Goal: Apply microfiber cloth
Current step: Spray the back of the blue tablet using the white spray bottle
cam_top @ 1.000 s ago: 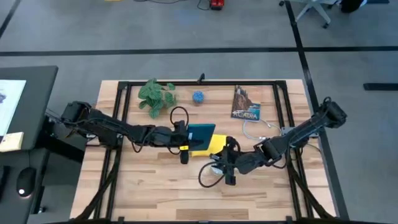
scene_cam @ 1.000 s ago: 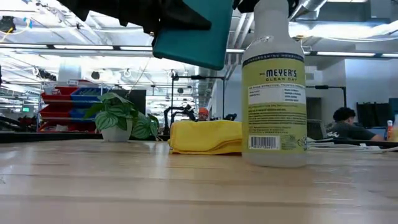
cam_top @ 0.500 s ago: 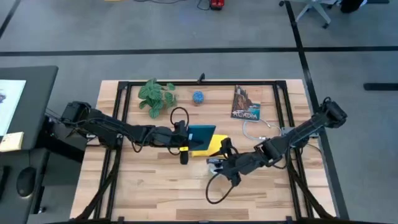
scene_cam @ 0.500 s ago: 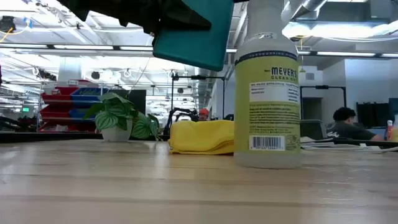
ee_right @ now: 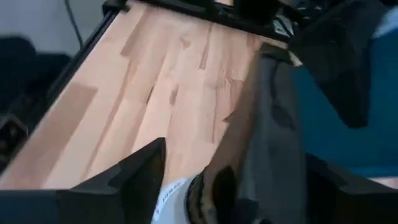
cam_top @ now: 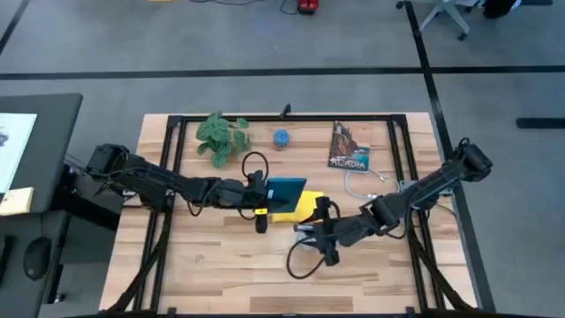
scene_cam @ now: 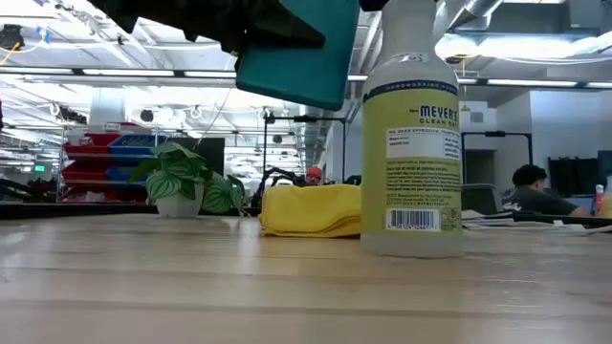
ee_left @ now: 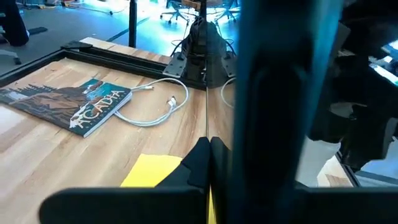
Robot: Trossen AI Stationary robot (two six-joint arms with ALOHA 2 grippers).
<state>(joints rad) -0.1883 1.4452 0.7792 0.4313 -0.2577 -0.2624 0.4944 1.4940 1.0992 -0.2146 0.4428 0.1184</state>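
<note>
On the wooden table (cam_top: pixel 221 265), the microfiber cloth (scene_cam: pixel 308 210) lies folded near the middle, partly under the raised teal tablet (cam_top: pixel 284 192). The left gripper (cam_top: pixel 262 203) is closed on the tablet and holds it above the cloth. The right gripper (cam_top: pixel 321 231) grips the Mrs. Meyer's spray bottle (scene_cam: pixel 411 134), which stands upright just beside the cloth. An Acadia book (cam_top: pixel 349 147) and a small plant (cam_top: pixel 221 137) lie near the far edge.

spray bottle (scene_cam: pixel 411 134) apparently turned slightly, right gripper (cam_top: pixel 311 231) shifted
</note>
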